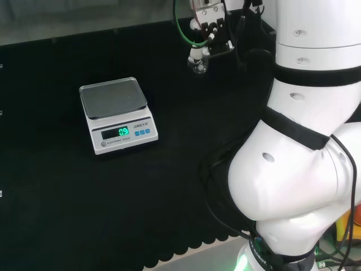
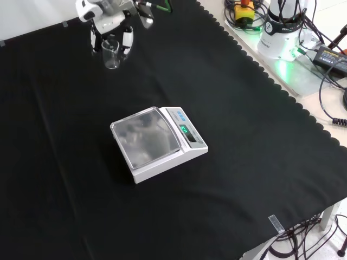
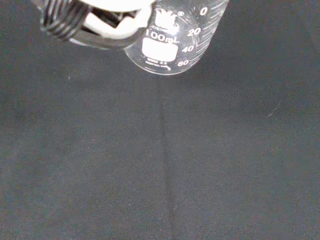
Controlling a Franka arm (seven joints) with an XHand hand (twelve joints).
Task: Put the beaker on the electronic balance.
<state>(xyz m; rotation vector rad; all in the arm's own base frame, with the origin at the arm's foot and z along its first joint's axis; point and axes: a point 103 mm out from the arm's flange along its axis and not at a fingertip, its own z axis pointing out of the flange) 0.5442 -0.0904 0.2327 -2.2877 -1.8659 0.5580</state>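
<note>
The hand [image 2: 111, 24] grasps a small clear glass beaker [image 2: 110, 54], its fingers [image 2: 126, 40] curled down either side of the glass. In the front view the beaker sits upright at about eleven o'clock from the electronic balance [image 2: 157, 142], well apart from it; whether its base touches the black cloth [image 2: 244, 135] or hangs just above is hard to judge. In the head view the beaker [image 1: 199, 66] lies at roughly two o'clock from the balance [image 1: 117, 114], whose steel pan [image 1: 113, 97] is bare. The wrist view shows the beaker's [image 3: 172, 37] printed scale beside a finger [image 3: 95, 25].
</note>
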